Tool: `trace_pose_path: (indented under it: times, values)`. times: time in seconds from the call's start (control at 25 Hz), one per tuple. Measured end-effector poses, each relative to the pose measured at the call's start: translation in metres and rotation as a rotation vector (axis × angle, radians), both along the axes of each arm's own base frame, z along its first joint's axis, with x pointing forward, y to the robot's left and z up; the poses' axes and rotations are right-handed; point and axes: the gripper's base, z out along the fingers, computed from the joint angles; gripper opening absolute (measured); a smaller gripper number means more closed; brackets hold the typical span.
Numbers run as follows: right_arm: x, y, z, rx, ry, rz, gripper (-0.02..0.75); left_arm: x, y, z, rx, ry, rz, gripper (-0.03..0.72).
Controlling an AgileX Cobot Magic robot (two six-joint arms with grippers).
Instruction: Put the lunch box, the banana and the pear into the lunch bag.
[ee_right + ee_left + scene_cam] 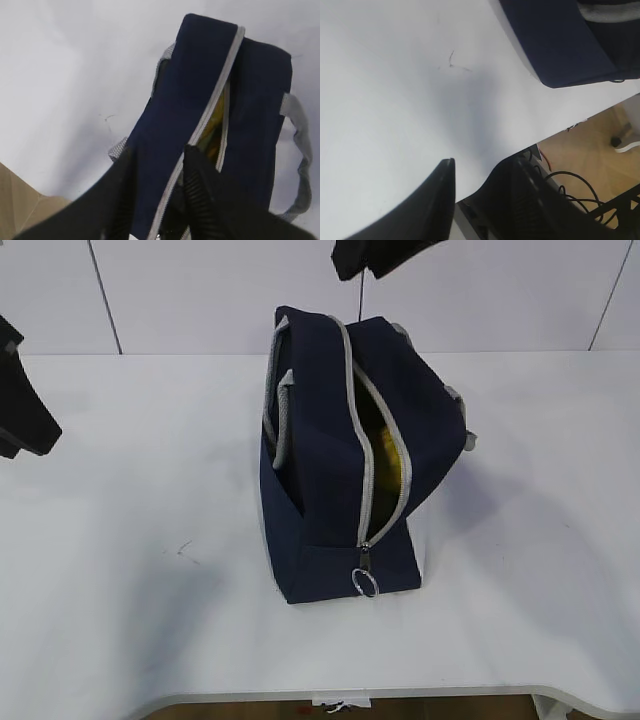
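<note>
The navy-blue lunch bag (320, 470) stands mid-table with its grey zipper partly open and its ring pull (366, 582) at the near end. Something yellow (386, 465) shows through the slit, also in the right wrist view (215, 127); I cannot tell whether it is the banana or the pear. The lunch box is hidden. My right gripper (159, 155) hangs open and empty above the bag (200, 80), its fingers either side of the zipper line. My left gripper (485, 170) is open and empty over the table's front edge, left of the bag (555, 45).
The bag's grey handles (283, 415) hang down its sides. The white table (120, 540) has a small scratch mark (183, 552) left of the bag. Cables and floor (590, 165) show past the front edge. The right arm (375, 255) hangs above the bag's far end.
</note>
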Motion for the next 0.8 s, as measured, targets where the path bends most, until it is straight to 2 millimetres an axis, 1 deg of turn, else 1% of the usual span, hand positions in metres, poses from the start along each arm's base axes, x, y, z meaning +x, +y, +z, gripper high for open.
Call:
trace_pose_path:
  times: [0.12,0.16,0.2,0.24,0.32,0.48,0.6,0.72,0.8]
  values:
    - [-0.010,-0.006,-0.009,0.010,-0.033,-0.005,0.244,0.000,0.000,0.000,0.002,0.000,0.000,0.288]
    - [-0.016,-0.009,-0.010,0.016,-0.059,-0.003,0.244,0.000,0.000,0.000,0.002,0.000,0.000,0.288]
    - [-0.022,-0.013,-0.008,0.029,-0.103,-0.001,0.244,0.000,0.000,0.000,0.004,0.000,0.000,0.288]
    - [-0.028,-0.016,-0.011,0.038,-0.134,-0.002,0.244,0.000,0.000,0.000,0.003,0.000,0.002,0.288]
    - [-0.045,-0.026,-0.010,0.063,-0.220,-0.004,0.244,0.000,0.000,0.000,0.003,0.000,0.002,0.288]
    - [-0.076,-0.044,-0.032,0.082,-0.347,-0.009,0.244,0.000,0.001,0.000,0.007,0.000,0.002,0.288]
    - [-0.099,-0.058,-0.055,0.077,-0.425,-0.008,0.244,0.000,0.001,0.000,0.014,-0.001,0.001,0.288]
    - [-0.114,-0.067,-0.086,0.067,-0.439,-0.019,0.244,0.000,0.001,-0.001,0.015,-0.001,0.001,0.288]
    - [-0.118,-0.070,-0.099,0.059,-0.433,-0.024,0.244,0.000,0.001,-0.001,0.015,-0.001,0.001,0.288]
